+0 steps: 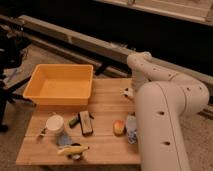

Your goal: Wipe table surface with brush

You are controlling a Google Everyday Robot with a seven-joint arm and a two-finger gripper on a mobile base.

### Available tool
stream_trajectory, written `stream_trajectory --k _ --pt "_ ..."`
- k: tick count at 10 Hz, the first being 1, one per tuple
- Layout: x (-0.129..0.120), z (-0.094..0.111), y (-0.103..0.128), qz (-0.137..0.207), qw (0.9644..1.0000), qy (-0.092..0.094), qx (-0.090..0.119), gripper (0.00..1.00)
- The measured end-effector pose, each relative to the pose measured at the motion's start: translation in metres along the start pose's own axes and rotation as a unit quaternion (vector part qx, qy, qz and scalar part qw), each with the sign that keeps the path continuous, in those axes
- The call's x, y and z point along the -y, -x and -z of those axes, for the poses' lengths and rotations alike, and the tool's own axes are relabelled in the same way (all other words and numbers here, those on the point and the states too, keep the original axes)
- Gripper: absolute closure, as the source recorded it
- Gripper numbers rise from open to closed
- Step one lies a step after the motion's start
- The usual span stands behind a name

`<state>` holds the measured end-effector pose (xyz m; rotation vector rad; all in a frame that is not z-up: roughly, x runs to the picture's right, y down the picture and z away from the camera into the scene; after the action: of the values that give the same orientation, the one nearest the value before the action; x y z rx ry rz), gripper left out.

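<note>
Hovering shut and empty, gripper (129,93) low over the table surface (107,107), brush (42,132) in front of the tub (60,85): reaching across risks knocking clutter.

Yellow tub (60,85), black block (85,122), orange lump (119,127), banana (73,149), white cup (54,123)
</note>
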<state>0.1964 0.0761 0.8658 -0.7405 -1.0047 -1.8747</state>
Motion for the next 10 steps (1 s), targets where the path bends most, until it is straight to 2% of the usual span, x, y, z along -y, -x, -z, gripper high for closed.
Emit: stream_trajectory --k 5,6,8,9,10 --pt "0.047 0.000 -0.016 0.046 0.9989 -0.007 -0.006 0.99" --pt "0.057 0.001 -0.020 0.055 0.9984 -0.009 -0.009 0.95" --pt "0.086 0.005 -0.030 0.075 0.9969 -0.015 -0.018 0.78" --pt "0.111 0.010 -0.040 0.091 0.9953 -0.020 -0.027 0.65" --pt "0.124 0.014 -0.045 0.098 0.9942 -0.023 -0.037 0.55"
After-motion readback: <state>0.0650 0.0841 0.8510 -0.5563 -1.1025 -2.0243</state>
